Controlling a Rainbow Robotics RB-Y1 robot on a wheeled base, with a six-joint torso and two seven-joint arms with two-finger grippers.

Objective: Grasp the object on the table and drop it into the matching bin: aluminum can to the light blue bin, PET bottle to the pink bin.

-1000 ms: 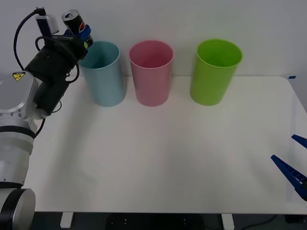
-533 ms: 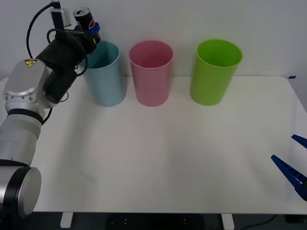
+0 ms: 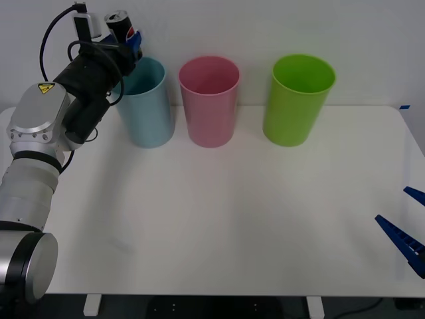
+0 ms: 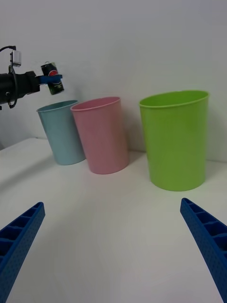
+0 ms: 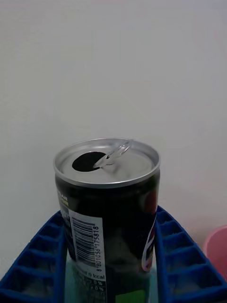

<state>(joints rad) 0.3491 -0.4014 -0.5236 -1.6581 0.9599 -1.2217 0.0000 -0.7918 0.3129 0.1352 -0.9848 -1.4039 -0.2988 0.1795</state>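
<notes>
My left gripper (image 3: 127, 41) is opening around the aluminum can (image 3: 121, 25), a small black can with a silver top, still upright in the air just above the left rim of the light blue bin (image 3: 146, 103). The left wrist view shows the can (image 5: 109, 213) with its opened top between my two blue fingers (image 5: 182, 255). In the right wrist view, the can (image 4: 53, 78) hangs over the light blue bin (image 4: 61, 132). The pink bin (image 3: 209, 100) stands right of the blue one. At the table's near right edge, my right gripper (image 3: 408, 229) rests open and holds nothing.
A lime green bin (image 3: 297, 98) stands right of the pink bin, the three in a row at the back of the white table (image 3: 232, 219). A white wall rises behind them.
My left arm has carried the can slightly to the right, from left of the light blue bin to above its left rim. The right gripper has not moved.
</notes>
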